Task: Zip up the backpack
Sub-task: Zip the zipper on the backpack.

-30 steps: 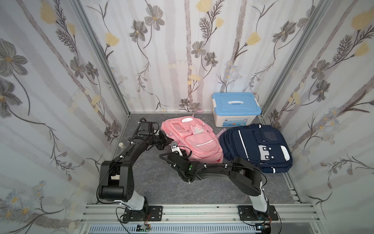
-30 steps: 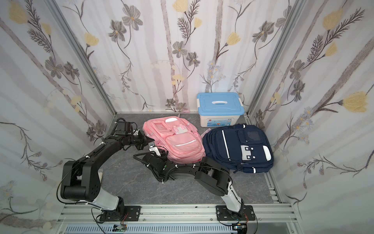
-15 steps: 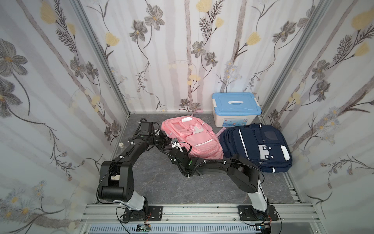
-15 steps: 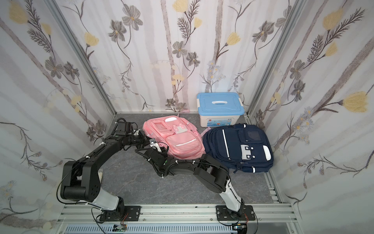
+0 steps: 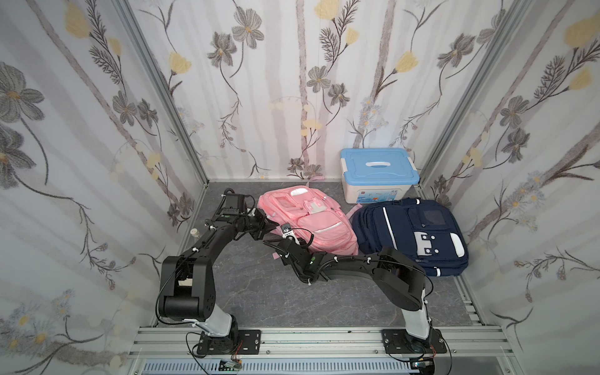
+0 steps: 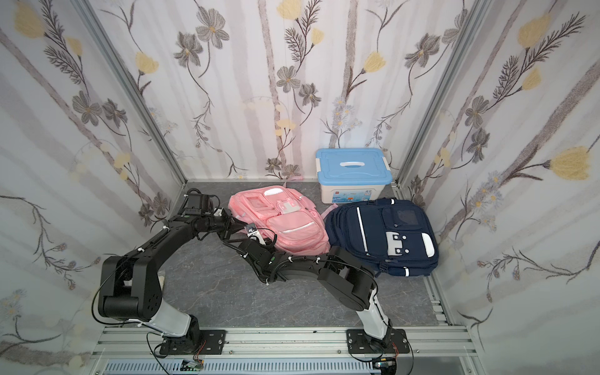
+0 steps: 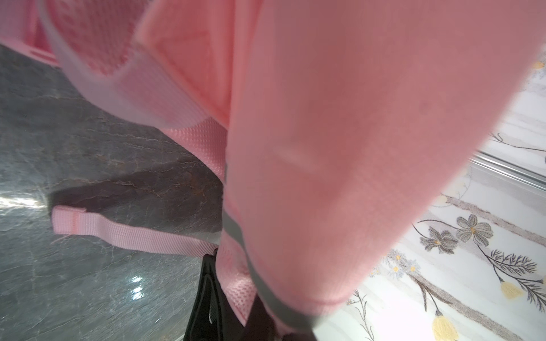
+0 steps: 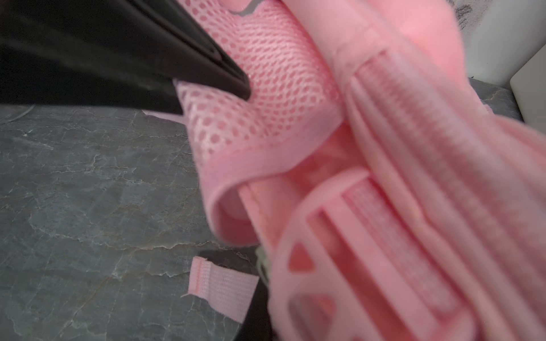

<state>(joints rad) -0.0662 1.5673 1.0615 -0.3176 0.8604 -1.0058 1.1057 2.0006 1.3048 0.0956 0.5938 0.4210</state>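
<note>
Grey marbled tabletop (image 5: 259,292) carries a pink fabric backpack (image 5: 311,220), its left mesh edge pinched in the left jaws to brace it — right jaws closed alongside, contents unclear.

The left backpack (image 5: 305,220) lies on the floor (image 5: 259,292) just beside the right backpack (image 5: 409,237); the box (image 5: 378,175) stands behind the 2.

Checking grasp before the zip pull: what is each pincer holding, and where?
Left pincer: pink backpack, clamped on its mesh side edge. Right pincer: shut by the strap buckle; what it pinches cannot be told.
</note>
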